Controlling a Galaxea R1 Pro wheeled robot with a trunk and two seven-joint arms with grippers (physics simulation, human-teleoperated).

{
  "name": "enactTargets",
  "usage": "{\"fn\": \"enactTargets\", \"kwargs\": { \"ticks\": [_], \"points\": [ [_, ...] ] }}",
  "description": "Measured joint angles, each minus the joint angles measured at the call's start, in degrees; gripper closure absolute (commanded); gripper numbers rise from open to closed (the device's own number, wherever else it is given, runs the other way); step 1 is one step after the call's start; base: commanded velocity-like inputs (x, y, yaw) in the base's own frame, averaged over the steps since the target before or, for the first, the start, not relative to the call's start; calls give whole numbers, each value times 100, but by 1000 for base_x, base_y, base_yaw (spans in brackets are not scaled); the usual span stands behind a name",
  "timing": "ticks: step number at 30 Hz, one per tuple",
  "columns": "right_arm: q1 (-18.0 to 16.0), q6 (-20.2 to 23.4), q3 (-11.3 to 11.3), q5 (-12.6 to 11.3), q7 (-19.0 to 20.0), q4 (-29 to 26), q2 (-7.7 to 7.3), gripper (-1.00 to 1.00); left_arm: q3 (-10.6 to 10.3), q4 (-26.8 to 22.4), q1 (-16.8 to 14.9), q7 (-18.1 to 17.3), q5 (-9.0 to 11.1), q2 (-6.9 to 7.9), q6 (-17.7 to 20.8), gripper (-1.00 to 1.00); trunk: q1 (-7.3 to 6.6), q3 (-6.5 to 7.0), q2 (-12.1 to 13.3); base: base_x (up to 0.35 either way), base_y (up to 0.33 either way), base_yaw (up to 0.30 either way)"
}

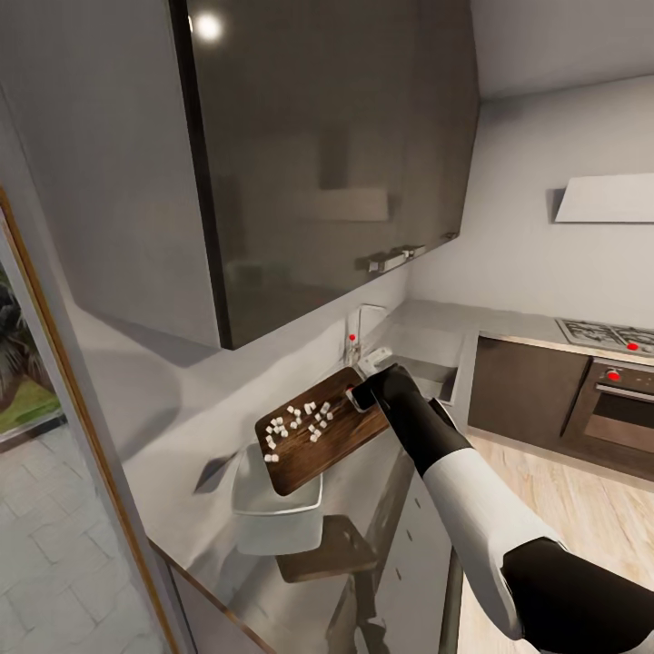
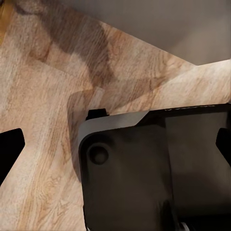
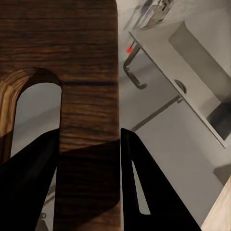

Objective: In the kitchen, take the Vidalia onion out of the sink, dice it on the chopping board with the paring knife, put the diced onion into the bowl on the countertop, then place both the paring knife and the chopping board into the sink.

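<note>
1. Here, in the head view, the right gripper (image 1: 363,392) pinches the end of the chopping board (image 1: 318,440) nearest the sink, holding it in the air, tilted, its lower end over the bowl (image 1: 272,513). Small white pieces of diced onion (image 1: 295,423) lie scattered on the board's upper face, most toward its lower half. The bowl stands on the countertop (image 1: 182,454), well back from its front edge, and the board's dark reflection shows on the glossy surface beside it. Beyond the gripper lies the sink (image 1: 427,363), with its chrome tap (image 1: 360,320) carrying a red dot. A dark pointed shape on the countertop, just on the wall side of the bowl, cannot be made out clearly. A glossy grey wall cabinet (image 1: 336,154) hangs above. Across the room sit a hob (image 1: 609,334) and an oven (image 1: 622,404), each with red marks; no writing can be read anywhere.

2. In the left wrist view, the left gripper's dark fingertips (image 2: 8,149) stand wide apart at the picture's edges, with nothing between them, over pale wooden floor (image 2: 43,96) and a dark part of the robot's base (image 2: 154,168).

3. In the right wrist view, the right gripper's two dark fingers (image 3: 137,183) clamp the board's grained edge beside its handle hole (image 3: 37,115). Past the board are the sink basin with its round drain (image 3: 180,85) and the curved tap with the red dot.
</note>
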Motion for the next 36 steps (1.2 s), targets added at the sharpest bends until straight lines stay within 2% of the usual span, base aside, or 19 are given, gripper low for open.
{"fn": "enactTargets", "kwargs": {
  "ticks": [10,14,17,36],
  "points": [
    [0,-1,9,12,-35,-8,0,100,0,3,0,0,1,3,0,-100,0,0,0,0,0,0],
    [0,-8,9,25,-339,-9,0,100,0,3,0,0,1,10,0,-100,0,0,0,0,0,0],
    [0,-16,9,7,-424,-9,0,100,0,3,0,0,1,11,0,-100,0,0,0,0,0,0],
    [0,-12,13,7,-475,-9,0,100,0,3,0,0,1,-2,0,-100,0,0,0,0,0,0]
  ]
}}
